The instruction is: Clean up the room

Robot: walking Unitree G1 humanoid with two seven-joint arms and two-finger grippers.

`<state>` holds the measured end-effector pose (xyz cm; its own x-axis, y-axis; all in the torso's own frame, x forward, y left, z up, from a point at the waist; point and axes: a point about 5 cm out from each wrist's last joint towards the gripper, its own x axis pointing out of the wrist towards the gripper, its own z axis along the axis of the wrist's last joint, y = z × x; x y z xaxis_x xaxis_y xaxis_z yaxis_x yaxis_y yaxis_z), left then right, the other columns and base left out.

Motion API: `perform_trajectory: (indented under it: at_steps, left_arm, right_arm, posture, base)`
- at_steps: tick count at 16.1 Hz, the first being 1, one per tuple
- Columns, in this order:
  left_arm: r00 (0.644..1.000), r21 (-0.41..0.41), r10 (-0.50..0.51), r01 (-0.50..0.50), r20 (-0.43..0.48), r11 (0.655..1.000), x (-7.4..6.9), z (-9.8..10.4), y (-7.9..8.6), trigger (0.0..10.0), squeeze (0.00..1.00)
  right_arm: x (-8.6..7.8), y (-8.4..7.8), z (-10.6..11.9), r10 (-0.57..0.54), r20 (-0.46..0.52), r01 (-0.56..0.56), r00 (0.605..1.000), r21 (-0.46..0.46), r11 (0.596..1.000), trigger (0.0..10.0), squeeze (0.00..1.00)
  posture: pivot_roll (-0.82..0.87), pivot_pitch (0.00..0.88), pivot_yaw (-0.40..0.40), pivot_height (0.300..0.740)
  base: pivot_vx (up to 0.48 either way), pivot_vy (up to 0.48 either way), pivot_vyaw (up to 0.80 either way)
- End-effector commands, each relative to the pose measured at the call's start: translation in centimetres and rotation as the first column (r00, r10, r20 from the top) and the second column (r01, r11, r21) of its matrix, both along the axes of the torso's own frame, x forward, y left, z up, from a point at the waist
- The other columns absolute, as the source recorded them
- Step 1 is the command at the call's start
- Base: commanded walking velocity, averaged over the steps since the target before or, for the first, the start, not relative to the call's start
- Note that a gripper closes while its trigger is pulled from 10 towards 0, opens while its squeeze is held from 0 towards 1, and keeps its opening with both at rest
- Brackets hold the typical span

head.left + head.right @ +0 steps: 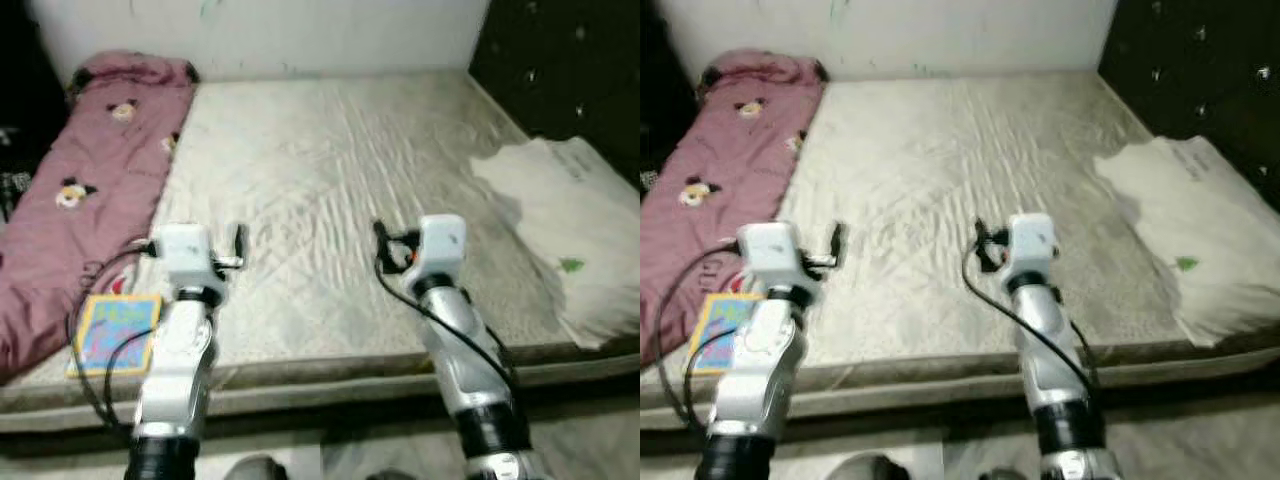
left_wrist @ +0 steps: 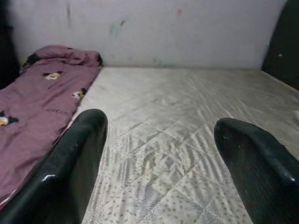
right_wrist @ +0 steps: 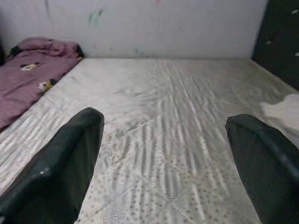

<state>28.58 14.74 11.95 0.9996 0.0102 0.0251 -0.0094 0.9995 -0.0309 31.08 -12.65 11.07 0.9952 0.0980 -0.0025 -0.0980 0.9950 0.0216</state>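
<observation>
A bare quilted mattress (image 1: 330, 170) lies in front of me. A pink blanket (image 1: 90, 190) with cartoon prints runs along its left side. On the blanket's near end, at the mattress's front left corner, rests a colourful book (image 1: 115, 335). A white pillow (image 1: 570, 220) lies at the right edge. My left gripper (image 2: 159, 126) hovers open over the front of the mattress, just right of the book, with nothing between its fingers (image 2: 74, 158). My right gripper (image 3: 163, 126) hovers open over the front middle, also holding nothing.
A pale wall (image 1: 300, 30) closes off the far side of the bed. A dark padded headboard (image 1: 560, 60) stands along the right. The mattress's front edge (image 1: 330, 370) runs just below both arms.
</observation>
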Motion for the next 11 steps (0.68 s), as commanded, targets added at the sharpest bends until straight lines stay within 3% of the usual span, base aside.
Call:
perform_trajectory:
  at_steps: [1,6,11]
  left_arm:
    - [1.0,0.021,0.023,-0.023,0.01,1.0,-0.07,0.28,0.55,10.0,0.0]
    - [1.0,-0.013,0.018,-0.018,-0.003,1.0,0.01,0.04,0.61,10.0,0.0]
    - [1.0,-0.02,0.019,-0.02,-0.008,1.0,0.07,-0.01,0.66,10.0,0.0]
  right_arm:
    - [0.19,0.29,0.49,0.01,0.016,-0.01,1.0,0.004,1.0,10.0,0.0]
    - [0.22,0.26,0.33,0.013,0.008,-0.013,1.0,0.003,1.0,10.0,0.0]
    - [0.23,0.2,0.19,0.013,0.0,-0.013,1.0,0.002,1.0,10.0,0.0]
  posture:
    - [0.06,0.0,0.003,0.74]
    - [0.06,0.0,0.003,0.74]
    - [0.06,0.0,0.002,0.74]
  base:
    - [0.0,0.0,0.0]
    - [0.0,0.051,0.0]
    - [0.0,0.48,0.0]
